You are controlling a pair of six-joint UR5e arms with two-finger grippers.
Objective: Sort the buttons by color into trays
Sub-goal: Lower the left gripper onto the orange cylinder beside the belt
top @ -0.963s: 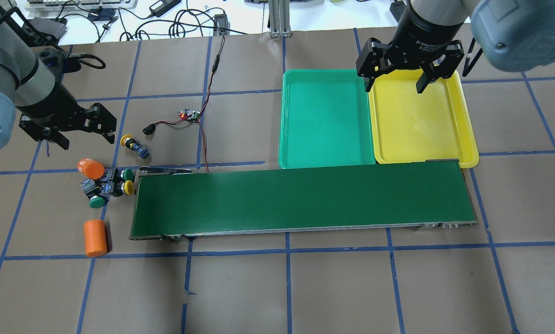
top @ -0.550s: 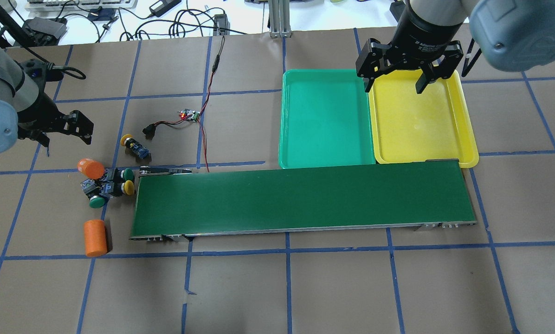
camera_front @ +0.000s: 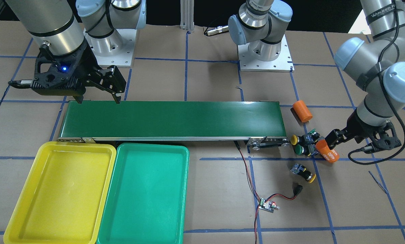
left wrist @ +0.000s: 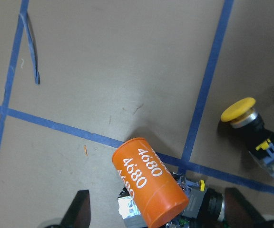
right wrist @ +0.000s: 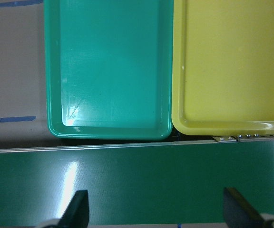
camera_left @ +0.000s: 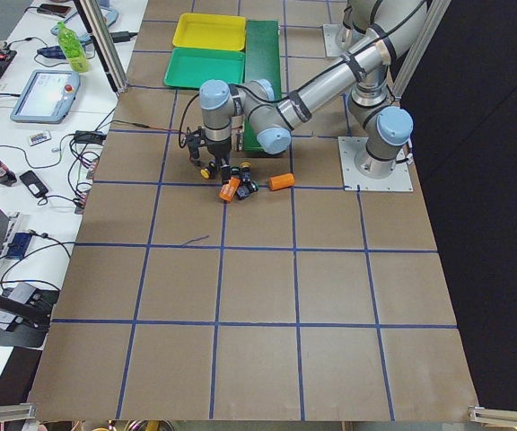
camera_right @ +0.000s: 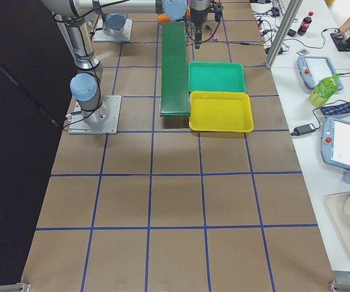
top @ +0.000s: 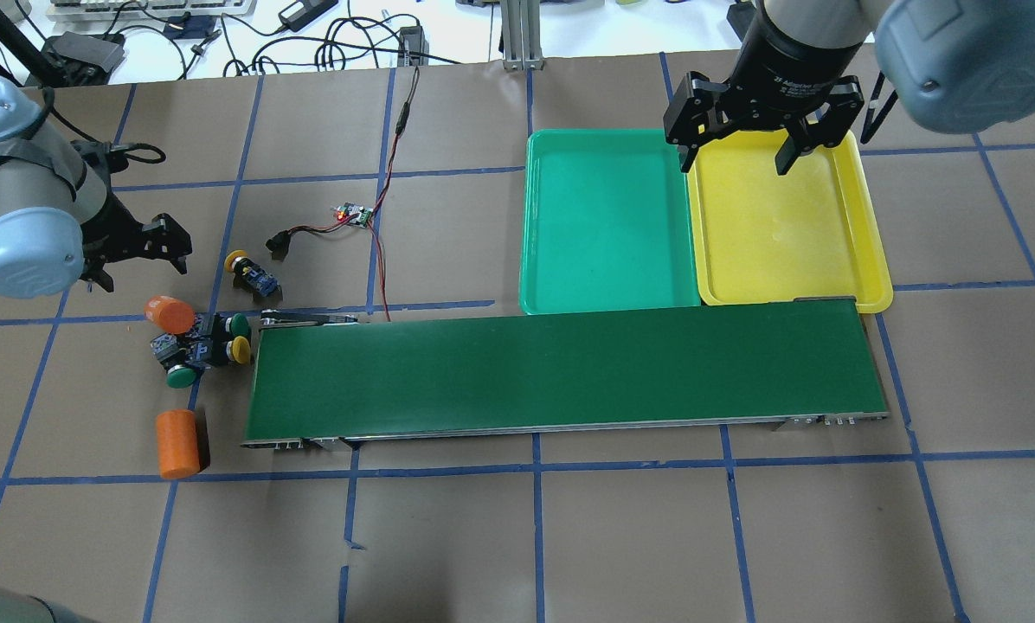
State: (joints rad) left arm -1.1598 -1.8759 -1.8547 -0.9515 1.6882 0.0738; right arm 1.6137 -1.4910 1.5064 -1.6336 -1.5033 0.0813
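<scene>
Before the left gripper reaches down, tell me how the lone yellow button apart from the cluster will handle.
The lone yellow button lies on its side, round cap at one end, so a push would probably roll it in an arc. Its blocky body looks rigid and should suit a pinch; the smooth domed cap may slip.

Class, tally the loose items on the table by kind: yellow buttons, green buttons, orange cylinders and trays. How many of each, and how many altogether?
Yellow buttons: 2
Green buttons: 2
Orange cylinders: 2
Trays: 2, the green tray and the yellow tray
Total: 8
</scene>
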